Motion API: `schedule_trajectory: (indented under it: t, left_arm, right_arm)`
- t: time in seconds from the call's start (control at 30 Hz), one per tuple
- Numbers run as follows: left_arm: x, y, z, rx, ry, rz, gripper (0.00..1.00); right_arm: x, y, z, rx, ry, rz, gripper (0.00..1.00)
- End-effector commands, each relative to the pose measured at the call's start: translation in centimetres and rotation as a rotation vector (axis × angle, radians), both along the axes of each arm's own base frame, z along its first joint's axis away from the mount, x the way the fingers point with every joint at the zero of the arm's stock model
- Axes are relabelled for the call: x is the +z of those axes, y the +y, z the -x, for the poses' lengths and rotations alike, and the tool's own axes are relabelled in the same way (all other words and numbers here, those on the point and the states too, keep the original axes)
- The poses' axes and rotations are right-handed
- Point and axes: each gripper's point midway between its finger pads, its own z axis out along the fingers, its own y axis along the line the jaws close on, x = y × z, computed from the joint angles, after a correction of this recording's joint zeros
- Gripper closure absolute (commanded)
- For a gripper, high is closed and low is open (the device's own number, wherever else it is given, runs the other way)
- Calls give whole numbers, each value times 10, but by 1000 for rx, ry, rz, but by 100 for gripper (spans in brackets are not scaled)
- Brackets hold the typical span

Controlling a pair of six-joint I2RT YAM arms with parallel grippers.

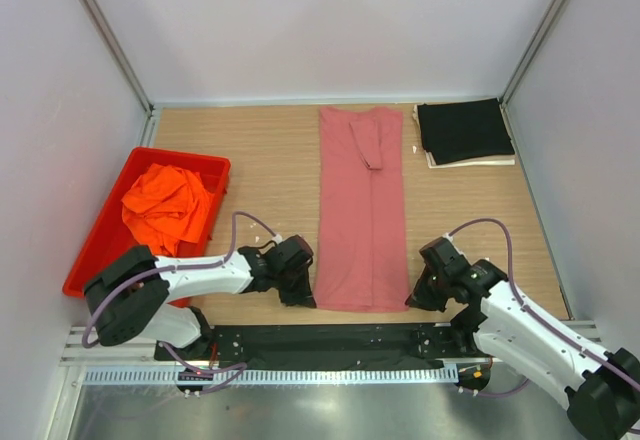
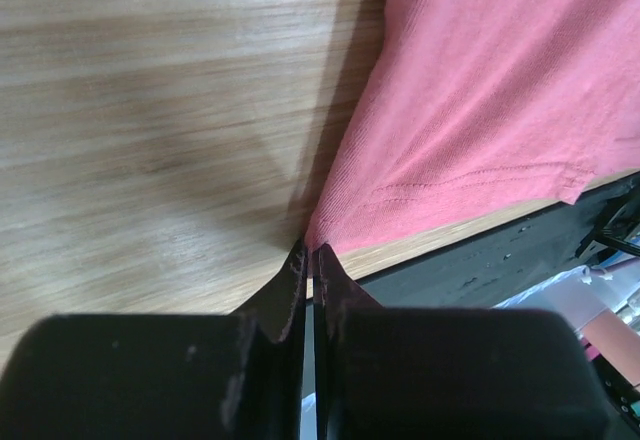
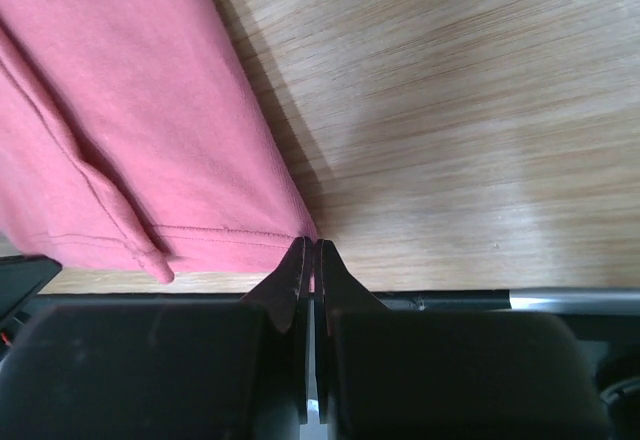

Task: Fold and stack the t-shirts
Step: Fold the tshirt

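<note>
At the near edge of the table (image 1: 270,160), the left gripper (image 2: 309,263) has its jaws pressed together on the near left corner of the rose-red t-shirt (image 1: 360,210), the hem corner running right into the tips. The right gripper (image 3: 312,255) mirrors it, its jaws pinched shut on the near right corner, where the stitched hem ends. The shirt lies flat between the two arms, folded into a long narrow strip. Its long axis runs straight from near to far, with the hem toward the arm bases and the far end reaching almost to the back of the table, where a folded-in sleeve lies on top. Further back on the left, well apart from the strip, an orange t-shirt (image 1: 165,205) sits crumpled in a red tray (image 1: 100,235). In the far right corner a black t-shirt (image 1: 463,128) lies folded square on a pale sheet (image 1: 470,162).
</note>
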Motion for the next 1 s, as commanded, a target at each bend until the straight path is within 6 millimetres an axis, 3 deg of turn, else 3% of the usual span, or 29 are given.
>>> schedule_trajectory:
  t: [0.0,0.23,0.37,0.57,0.63,0.77,0.97]
  left_arm:
    - [-3,15,3,33,-20,-65,100]
    - [13,13,3,59,-29,-63,100]
    - [26,1,2,57,-48,-16,100]
    - [27,-7,-3,48,-57,-20,100]
    - [26,-9,-7,37,-64,-47,100]
    - [31,-15,-21,26,-74,-81,100]
    - [43,-17,-66,41,-99,-72,100]
  right_arm:
    - [18,-7,-6,-2,-43,36,99]
    - [31,-6,-7,-10,-72,16,99]
    - [34,-6,-7,-1,-84,13,99]
    - [34,-1,-15,10,-101,8,99]
    - [37,-7,-27,-6,-145,51,99]
    - [49,3,-48,15,-199,48,99]
    - [66,12,-91,48,-282,124,99]
